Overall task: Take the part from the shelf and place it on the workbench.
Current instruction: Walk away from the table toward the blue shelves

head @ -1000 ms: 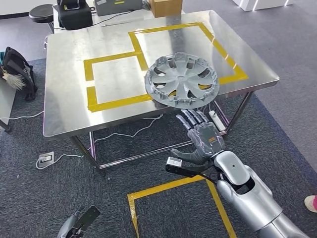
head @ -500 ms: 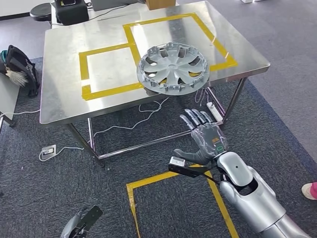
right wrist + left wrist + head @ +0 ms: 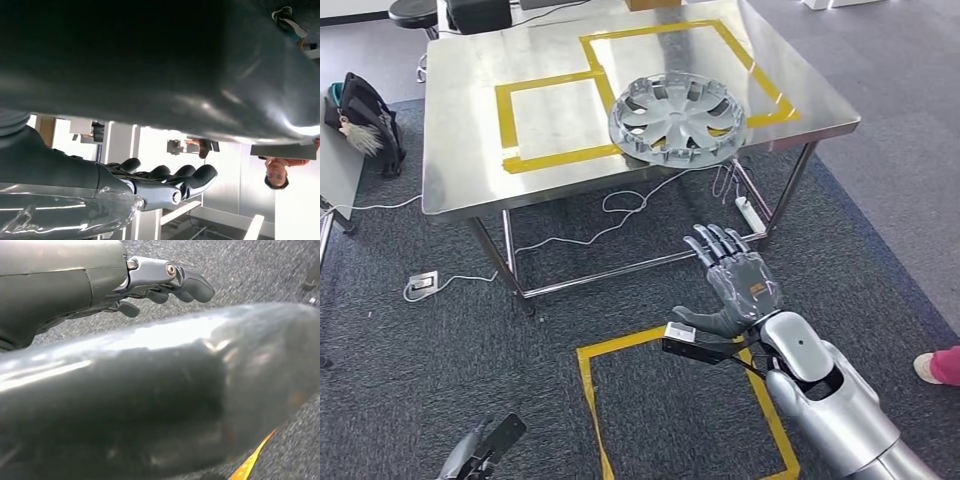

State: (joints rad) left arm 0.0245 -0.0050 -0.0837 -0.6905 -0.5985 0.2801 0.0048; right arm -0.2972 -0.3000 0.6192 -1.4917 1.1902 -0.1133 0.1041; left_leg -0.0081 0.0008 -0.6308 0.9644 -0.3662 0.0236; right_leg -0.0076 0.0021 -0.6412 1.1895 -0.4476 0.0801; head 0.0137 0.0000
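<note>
While I am looking down from my head view, the part, a grey wheel cover [image 3: 675, 117], is lying flat on the steel workbench [image 3: 463, 140], near the front edge, overlapping the yellow tape outline [image 3: 546, 90] marked on the top. My right hand [image 3: 731, 285] is hanging in front of the workbench, well apart from the wheel cover, over the dark carpet. My right fingers [image 3: 712, 243] are lying straight and side by side, pointing toward the table, thumb sticking out to the side, holding nothing. In my right wrist view the right hand [image 3: 158, 182] is showing the same thing, fingers extended, nothing in them. My left hand [image 3: 475, 455] is hanging low at the bottom edge of my head view; in my left wrist view the left hand [image 3: 162, 282] is holding nothing, fingers [image 3: 192, 286] lying loosely extended over the carpet. Yellow tape square [image 3: 682, 400] is sitting on the floor below my right arm. White cable [image 3: 622, 215] and power strip [image 3: 754, 215] are lying under the workbench. Dark bag [image 3: 369, 120] is sitting at the left. A person's shoe [image 3: 935, 367] is showing at the right edge.
</note>
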